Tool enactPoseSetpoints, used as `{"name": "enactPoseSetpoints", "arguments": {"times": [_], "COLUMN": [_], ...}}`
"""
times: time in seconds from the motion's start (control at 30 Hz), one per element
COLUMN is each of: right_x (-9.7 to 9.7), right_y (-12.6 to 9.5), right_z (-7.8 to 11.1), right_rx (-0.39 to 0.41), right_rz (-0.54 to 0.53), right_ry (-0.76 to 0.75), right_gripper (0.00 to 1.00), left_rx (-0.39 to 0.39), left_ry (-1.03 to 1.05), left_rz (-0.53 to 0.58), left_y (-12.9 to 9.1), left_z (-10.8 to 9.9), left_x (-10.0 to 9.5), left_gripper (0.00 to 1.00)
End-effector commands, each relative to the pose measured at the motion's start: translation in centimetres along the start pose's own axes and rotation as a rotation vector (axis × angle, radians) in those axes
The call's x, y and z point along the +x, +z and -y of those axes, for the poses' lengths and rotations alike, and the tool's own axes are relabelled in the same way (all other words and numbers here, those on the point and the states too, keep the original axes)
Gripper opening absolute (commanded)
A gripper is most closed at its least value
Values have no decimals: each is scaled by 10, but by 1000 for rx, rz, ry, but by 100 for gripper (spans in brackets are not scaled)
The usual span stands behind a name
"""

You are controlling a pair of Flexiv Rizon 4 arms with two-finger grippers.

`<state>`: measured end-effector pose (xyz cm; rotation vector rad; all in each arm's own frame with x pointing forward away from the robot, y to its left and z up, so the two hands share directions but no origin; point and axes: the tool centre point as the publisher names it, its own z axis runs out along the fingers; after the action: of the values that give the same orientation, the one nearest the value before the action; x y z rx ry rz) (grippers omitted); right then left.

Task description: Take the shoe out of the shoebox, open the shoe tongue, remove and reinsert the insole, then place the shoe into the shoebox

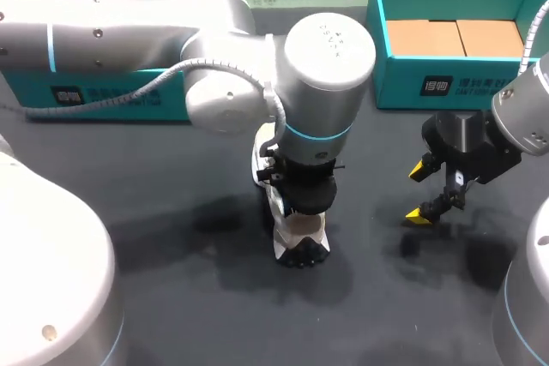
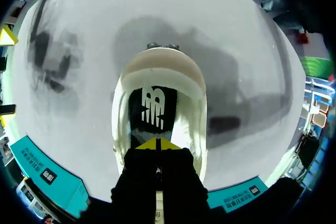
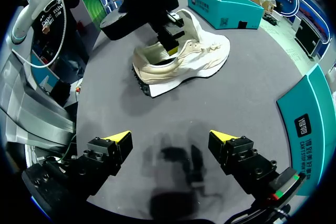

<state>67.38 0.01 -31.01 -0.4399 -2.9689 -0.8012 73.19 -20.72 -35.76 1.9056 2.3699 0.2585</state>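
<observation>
The shoe [image 1: 287, 233] stands upright on its sole on the dark table [image 1: 171, 297], out of the box, with its black-treaded heel end toward the robot. From above, the left arm [image 1: 214, 49] covers most of the shoe and its thick wrist hides the fingers completely. The left wrist camera fills that in: the left gripper [image 2: 157, 144] is down inside the shoe's opening, its two yellow tips pressed together with no gap showing, right over the black heel patch of the insole [image 2: 153, 106]. Whether those tips have pinched the insole's edge, I cannot tell from here. The right wrist camera gives the side-on look that the other two lack: the cream upper, the black sole under the heel, the laces toward the toe, and the left arm's dark fingers dropping into the collar. The right gripper [image 1: 419, 193] hangs to the right of the shoe, well apart from it, with its fingers spread wide and nothing between them. Its own camera shows only bare table between the two yellow tips. The teal shoebox [image 1: 480, 83], with brown card inside, sits beyond the shoe and to its right. A second teal tray [image 1: 103, 96] lies beyond the shoe and to its left, partly under the left arm.
</observation>
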Motion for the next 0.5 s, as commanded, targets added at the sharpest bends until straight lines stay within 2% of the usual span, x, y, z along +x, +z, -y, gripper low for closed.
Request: {"name": "enactPoseSetpoints", "arguments": {"times": [0.03,0.07,0.1,0.13,0.2,0.23,0.5], "right_x": [1,1,1,1,1,1,1], "right_y": [0,0,0,0,0,0,0], "right_z": [0,0,0,0,0,0,0], "right_rx": [1,1,1,1,1,1,1], "right_rz": [2,2,2,2,2,2,2], "right_ry": [0,0,0,0,0,0,0], "right_gripper": [100,100,100,100,100,100,100], "left_rx": [-14,-12,-15,-14,-14,-13,35], "left_ry": [-19,-19,-27,-29,-34,-34,-2], "left_rz": [-11,-12,-15,-16,-22,-26,-36], "left_y": [1,0,0,0,0,0,-2], "left_z": [-4,-6,-7,-9,-12,-13,-9], "left_x": [-1,0,1,2,3,3,10], "left_gripper": [0,14,34,46,88,100,100]}}
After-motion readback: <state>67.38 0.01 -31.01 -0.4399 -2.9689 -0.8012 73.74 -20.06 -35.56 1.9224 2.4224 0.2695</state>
